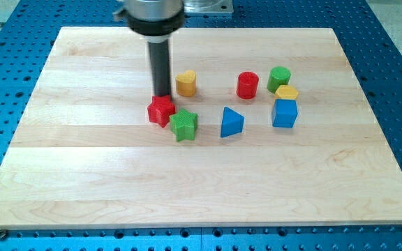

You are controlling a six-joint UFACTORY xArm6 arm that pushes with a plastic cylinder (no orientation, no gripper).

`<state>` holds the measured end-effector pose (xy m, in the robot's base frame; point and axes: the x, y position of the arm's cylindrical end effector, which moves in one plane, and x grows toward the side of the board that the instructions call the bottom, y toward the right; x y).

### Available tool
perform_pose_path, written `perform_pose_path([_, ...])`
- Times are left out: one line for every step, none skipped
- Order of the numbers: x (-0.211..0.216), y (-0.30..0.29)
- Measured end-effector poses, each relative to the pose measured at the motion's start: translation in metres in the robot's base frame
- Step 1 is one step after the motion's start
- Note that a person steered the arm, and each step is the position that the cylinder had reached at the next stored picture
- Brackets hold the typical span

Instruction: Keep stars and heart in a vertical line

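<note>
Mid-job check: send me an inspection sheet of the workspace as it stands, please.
Surface: wooden board on a blue perforated table.
Job's things: red star touching green star at its lower right; yellow heart apart, toward the view's top right. Not a vertical line.
Clutter: blue triangle, red cylinder, green cylinder, small yellow block, blue cube.
End effector: my tip at the red star's top edge.
Cables: nothing seen.
Surroundings: grey surface seen beyond the table, dark object at the left edge.
</note>
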<state>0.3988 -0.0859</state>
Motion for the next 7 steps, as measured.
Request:
perform_pose_path([0.016, -0.050])
perform_pose_path([0.059, -0.035])
perform_pose_path([0.053, 0.003])
perform_pose_path([0.044, 0.030])
perform_pose_path([0.024, -0.004])
perform_pose_path([0.031, -0.007])
perform_pose_path([0.022, 0.008])
